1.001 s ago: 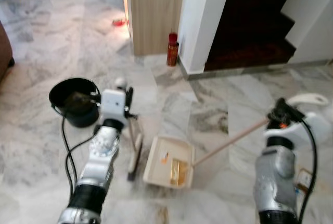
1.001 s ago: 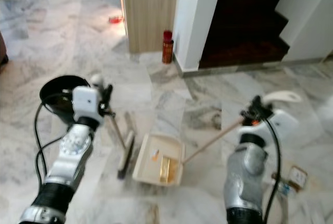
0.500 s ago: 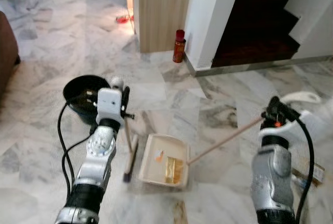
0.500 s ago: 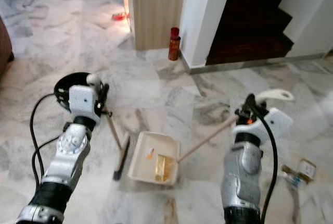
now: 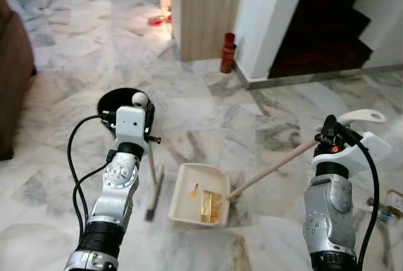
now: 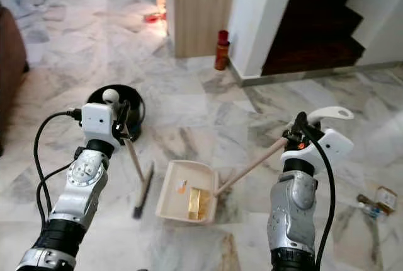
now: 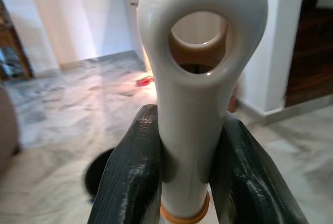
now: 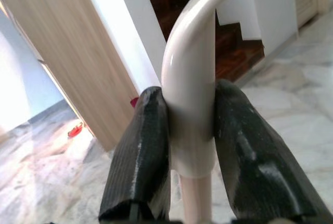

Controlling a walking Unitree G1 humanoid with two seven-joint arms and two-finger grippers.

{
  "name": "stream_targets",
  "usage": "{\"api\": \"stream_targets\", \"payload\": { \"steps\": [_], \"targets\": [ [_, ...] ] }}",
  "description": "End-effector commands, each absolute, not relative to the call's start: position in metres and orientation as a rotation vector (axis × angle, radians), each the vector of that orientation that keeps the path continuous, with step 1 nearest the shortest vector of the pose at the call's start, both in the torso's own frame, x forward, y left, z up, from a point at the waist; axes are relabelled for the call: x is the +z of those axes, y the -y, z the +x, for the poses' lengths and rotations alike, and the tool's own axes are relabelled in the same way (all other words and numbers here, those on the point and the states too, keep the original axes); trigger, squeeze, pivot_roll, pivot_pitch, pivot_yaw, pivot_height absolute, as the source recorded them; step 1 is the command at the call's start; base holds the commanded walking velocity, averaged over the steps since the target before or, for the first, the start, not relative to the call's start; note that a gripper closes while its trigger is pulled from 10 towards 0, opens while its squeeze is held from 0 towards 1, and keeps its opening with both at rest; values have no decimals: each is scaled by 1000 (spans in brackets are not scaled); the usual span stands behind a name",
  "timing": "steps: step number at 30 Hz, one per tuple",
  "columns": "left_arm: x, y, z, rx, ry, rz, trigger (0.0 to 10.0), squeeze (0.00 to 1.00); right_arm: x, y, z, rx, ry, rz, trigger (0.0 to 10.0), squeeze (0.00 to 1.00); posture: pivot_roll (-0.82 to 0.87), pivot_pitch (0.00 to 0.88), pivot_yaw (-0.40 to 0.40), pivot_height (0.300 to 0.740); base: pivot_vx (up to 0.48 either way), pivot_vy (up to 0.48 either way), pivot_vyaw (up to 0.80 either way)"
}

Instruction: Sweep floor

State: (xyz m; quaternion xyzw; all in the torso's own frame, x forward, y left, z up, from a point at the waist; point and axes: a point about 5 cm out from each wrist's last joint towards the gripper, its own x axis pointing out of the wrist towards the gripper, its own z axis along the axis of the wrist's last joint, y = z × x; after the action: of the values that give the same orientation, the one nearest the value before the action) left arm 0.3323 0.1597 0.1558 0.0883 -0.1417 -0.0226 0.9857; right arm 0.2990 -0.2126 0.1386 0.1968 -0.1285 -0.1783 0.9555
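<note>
Left eye view, bucket [image 5: 116, 101] now farther, dustpan [image 5: 200, 193] unmoved

Marble floor [image 5: 75, 38], dark staircase [image 5: 327, 25]

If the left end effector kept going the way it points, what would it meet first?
Probably the white pillar past the black bin. The left end effector is shut on the broom handle, and depth is unclear.
</note>
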Motion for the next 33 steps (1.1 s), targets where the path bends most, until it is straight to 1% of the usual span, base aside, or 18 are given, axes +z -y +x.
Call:
{"api": "stream_targets", "payload": {
  "steps": [1, 20, 24, 33],
  "targets": [
    [166, -151, 332, -65, 336, 170, 10000, 0, 148, 219, 296, -375, 312, 417, 10000, 0, 65, 98, -51, 740, 0, 337, 0],
    [166, -152, 330, -69, 333, 173, 10000, 0, 150, 217, 296, -368, 324, 422, 10000, 0, 67, 95, -45, 740, 0, 330, 0],
    [166, -152, 330, -68, 334, 175, 10000, 0, 150, 217, 296, -370, 325, 398, 10000, 0, 69, 95, -45, 740, 0, 325, 0],
    [166, -150, 329, -75, 339, 187, 10000, 0, 152, 215, 296, -357, 337, 387, 10000, 0, 69, 97, -46, 740, 0, 0, 731]
  ]
}}
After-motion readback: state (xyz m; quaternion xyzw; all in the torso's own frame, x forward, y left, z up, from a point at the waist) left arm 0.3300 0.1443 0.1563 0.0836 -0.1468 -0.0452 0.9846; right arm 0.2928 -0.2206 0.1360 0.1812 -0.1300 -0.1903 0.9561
